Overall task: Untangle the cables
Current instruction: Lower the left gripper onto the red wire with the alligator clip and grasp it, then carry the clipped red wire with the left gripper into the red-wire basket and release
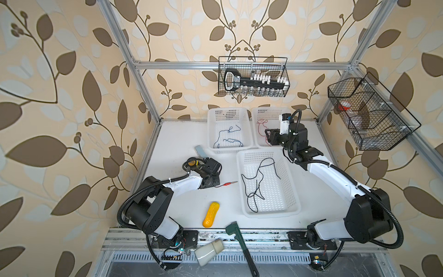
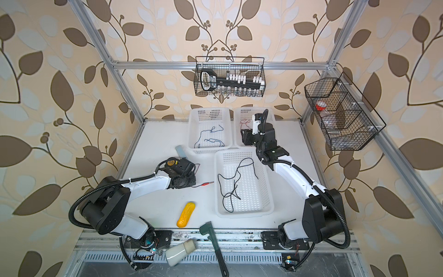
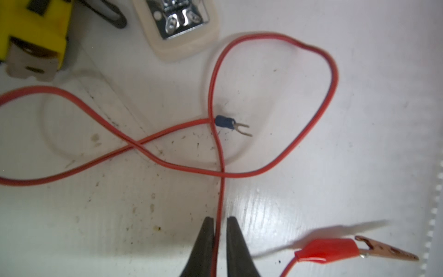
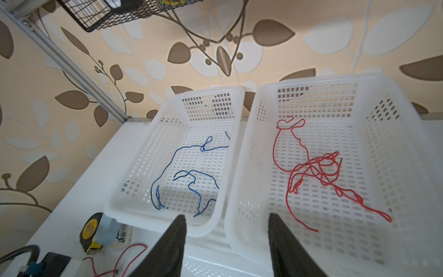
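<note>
On the counter [image 1: 182, 134]: a red wire [image 3: 221, 191] lies in loops.
Left tool [image 3: 219, 237]: closing on the red wire.
Right tool [image 4: 225, 239]: open, empty, over a basket [image 4: 254, 156].

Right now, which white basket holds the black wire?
The front basket, standing alone; behind it, the back left basket holds blue wire, the back right basket red wire.
</note>
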Robot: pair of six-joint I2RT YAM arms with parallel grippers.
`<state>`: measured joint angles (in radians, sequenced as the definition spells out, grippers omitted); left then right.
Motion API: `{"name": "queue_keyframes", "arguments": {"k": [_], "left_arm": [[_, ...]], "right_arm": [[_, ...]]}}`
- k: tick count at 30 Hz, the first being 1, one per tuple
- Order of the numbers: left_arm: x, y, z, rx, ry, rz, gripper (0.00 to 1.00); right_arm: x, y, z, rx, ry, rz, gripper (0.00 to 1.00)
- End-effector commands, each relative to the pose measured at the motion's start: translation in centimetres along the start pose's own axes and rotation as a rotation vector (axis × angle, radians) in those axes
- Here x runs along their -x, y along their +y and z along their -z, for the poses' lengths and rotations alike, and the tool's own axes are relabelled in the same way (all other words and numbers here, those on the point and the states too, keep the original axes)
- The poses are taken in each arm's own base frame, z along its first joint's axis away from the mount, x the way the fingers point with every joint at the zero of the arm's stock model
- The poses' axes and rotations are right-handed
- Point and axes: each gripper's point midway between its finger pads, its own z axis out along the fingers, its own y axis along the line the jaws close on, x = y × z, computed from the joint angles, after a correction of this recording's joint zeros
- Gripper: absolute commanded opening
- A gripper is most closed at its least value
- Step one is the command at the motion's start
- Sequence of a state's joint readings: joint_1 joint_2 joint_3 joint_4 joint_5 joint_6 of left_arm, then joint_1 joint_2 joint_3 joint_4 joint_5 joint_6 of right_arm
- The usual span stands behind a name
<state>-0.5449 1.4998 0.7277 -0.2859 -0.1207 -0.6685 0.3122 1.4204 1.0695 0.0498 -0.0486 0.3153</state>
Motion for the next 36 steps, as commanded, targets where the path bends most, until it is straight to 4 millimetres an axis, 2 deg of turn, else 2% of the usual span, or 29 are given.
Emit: {"name": "queue_keyframes", "arguments": {"k": [1, 3, 7, 10, 14, 18, 23, 29, 31, 33, 36], "left_arm": [[2.2, -1.5, 1.7, -0.034, -0.073, 0.003, 0.00], [3.1, -1.8, 3.1, -0.049, -0.107, -0.004, 0.00], [5.4, -3.3, 6.9, -0.113, -0.194, -0.026, 0.00], [7.5, -4.7, 10.6, -0.178, -0.269, -0.048, 0.00], [10.3, -7.6, 15.9, -0.293, -0.354, -0.101, 0.00], [12.1, -10.5, 20.0, -0.414, -0.407, -0.147, 0.00], [13.2, -13.7, 23.7, -0.566, -0.447, -0.194, 0.00], [12.8, -17.4, 26.4, -0.744, -0.436, -0.297, 0.00], [13.2, -18.1, 26.7, -0.758, -0.444, -0.312, 0.00], [13.8, -18.8, 27.1, -0.766, -0.460, -0.320, 0.00], [15.1, -20.2, 27.0, -0.778, -0.484, -0.331, 0.00]], "right_arm": [[-1.6, 1.9, 0.0, 0.105, 0.037, -0.003, 0.56], [-2.4, 2.9, 0.1, 0.166, 0.061, -0.001, 0.56], [-3.8, 5.6, 0.8, 0.325, 0.090, 0.011, 0.57], [-4.6, 7.0, 1.5, 0.383, 0.092, 0.032, 0.57], [-5.4, 9.1, 2.6, 0.484, 0.084, 0.075, 0.58], [-5.9, 11.6, 4.3, 0.598, 0.042, 0.127, 0.64], [-5.4, 14.1, 6.3, 0.692, -0.021, 0.184, 0.70], [-3.1, 15.5, 6.9, 0.652, -0.121, 0.240, 0.75], [-2.3, 14.8, 6.3, 0.588, -0.135, 0.219, 0.75], [-1.1, 12.2, 5.5, 0.418, -0.173, 0.162, 0.75], [0.2, 7.5, 5.6, 0.162, -0.210, 0.110, 0.75]]}}
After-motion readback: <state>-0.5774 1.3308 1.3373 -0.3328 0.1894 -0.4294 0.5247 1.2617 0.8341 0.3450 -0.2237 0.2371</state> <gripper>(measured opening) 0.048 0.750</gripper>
